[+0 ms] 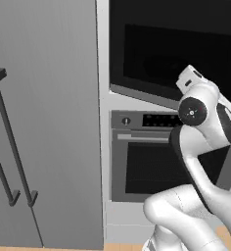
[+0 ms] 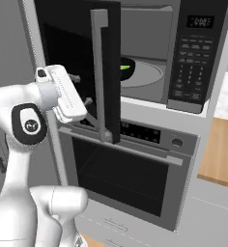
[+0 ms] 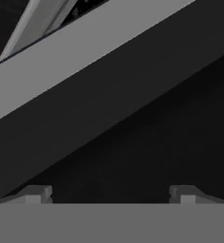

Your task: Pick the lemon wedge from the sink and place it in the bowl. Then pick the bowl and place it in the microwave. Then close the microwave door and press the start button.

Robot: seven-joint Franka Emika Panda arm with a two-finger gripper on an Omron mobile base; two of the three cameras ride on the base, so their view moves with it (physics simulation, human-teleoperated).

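Note:
The microwave (image 2: 149, 58) stands open, its black door (image 2: 79, 53) swung out with the grey handle toward the right base camera. On the turntable inside sits the dark bowl (image 2: 131, 73), and the lime-green lemon wedge (image 2: 125, 66) lies in it. My gripper (image 2: 82, 89) is open, empty, and close against the door's outer face. Its fingertips (image 3: 38, 194) sit wide apart in the hand view, facing the dark door panel (image 3: 147, 123). From the left base view the door's window (image 1: 176, 49) faces me, with my hand (image 1: 198, 86) in front of it. The sink is out of view.
The microwave keypad (image 2: 191, 62) is on the right of the cavity. Below is the larger oven (image 2: 130, 173) with a bar handle (image 1: 142, 139). Tall grey cabinet doors with dark handles (image 1: 12, 142) stand to the left. A wooden counter (image 2: 222, 149) lies to the right.

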